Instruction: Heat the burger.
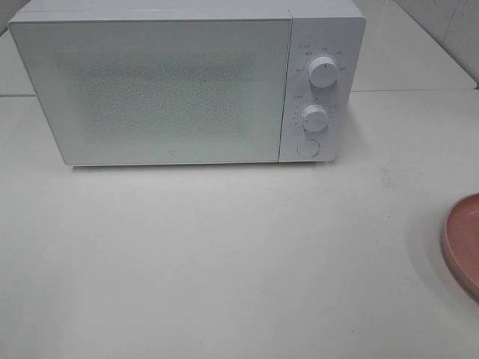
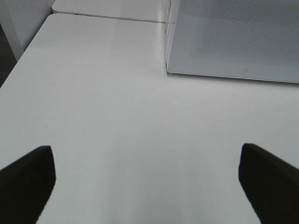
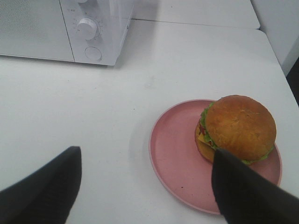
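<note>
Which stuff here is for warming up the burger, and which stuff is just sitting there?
For the job:
- burger
- pink plate under it
- white microwave, door shut
- round door button
- two dials
- right gripper, open near the plate

Just there:
- white table
- left gripper, open over bare table
</note>
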### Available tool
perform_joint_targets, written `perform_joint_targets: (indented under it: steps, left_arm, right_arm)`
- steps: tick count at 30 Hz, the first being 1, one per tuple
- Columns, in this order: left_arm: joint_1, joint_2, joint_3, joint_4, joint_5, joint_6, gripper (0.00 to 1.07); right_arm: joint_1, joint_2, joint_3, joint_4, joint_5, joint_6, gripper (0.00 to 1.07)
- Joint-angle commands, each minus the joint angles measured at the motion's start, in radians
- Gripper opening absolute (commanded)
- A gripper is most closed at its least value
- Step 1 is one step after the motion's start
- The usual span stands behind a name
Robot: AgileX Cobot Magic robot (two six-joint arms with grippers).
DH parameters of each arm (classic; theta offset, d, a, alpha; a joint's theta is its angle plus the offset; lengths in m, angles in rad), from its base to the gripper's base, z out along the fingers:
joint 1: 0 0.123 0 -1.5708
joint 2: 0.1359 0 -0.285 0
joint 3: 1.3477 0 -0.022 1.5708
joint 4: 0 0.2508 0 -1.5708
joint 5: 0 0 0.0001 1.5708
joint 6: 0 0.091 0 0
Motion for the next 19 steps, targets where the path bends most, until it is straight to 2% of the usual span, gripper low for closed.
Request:
perform_joint_targets:
  steps: [1,19]
  left_arm:
    - [0.004,-0.022,0.002,-0.006,-0.012,-0.002,1.0]
    - [0.004,-0.022,0.002,-0.006,-0.012,-0.001,1.0]
  right_arm:
    - [-0.007,-0.027,0.003,-0.007,-0.016,0.0,0.76]
    - [-0.007,-0.027,0.003,-0.007,-0.016,0.0,0.76]
